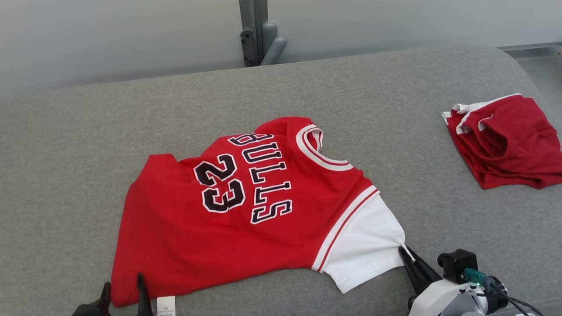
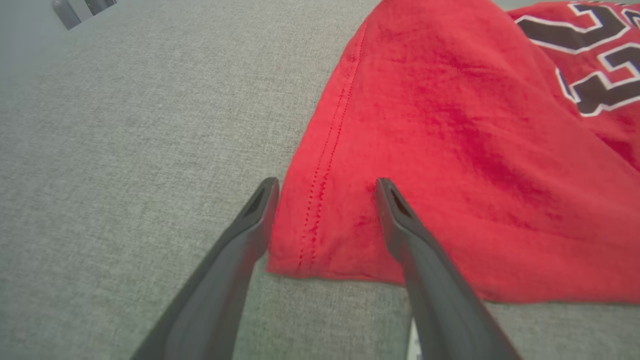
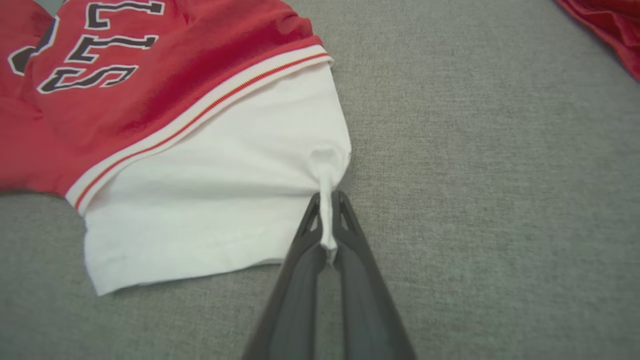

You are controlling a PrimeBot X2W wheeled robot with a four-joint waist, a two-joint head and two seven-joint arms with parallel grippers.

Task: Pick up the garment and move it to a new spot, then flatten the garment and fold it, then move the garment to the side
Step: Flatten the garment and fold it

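Observation:
The garment (image 1: 246, 206) is a red jersey with "BULLS 23" in black letters and a white sleeve (image 1: 366, 245), lying spread on the grey cushion. My right gripper (image 1: 406, 255) is shut on a pinch of the white sleeve's edge (image 3: 327, 220) at the lower right. My left gripper (image 1: 125, 287) stands open at the jersey's lower left corner. In the left wrist view its fingers (image 2: 325, 192) straddle the red hem (image 2: 320, 215), one finger on the bare cushion and the other on the cloth.
A second folded red garment with white trim (image 1: 505, 140) lies at the far right of the cushion (image 1: 88, 131). A white label (image 1: 166, 305) sticks out under the jersey's hem. A grey post (image 1: 259, 33) stands behind the cushion's back edge.

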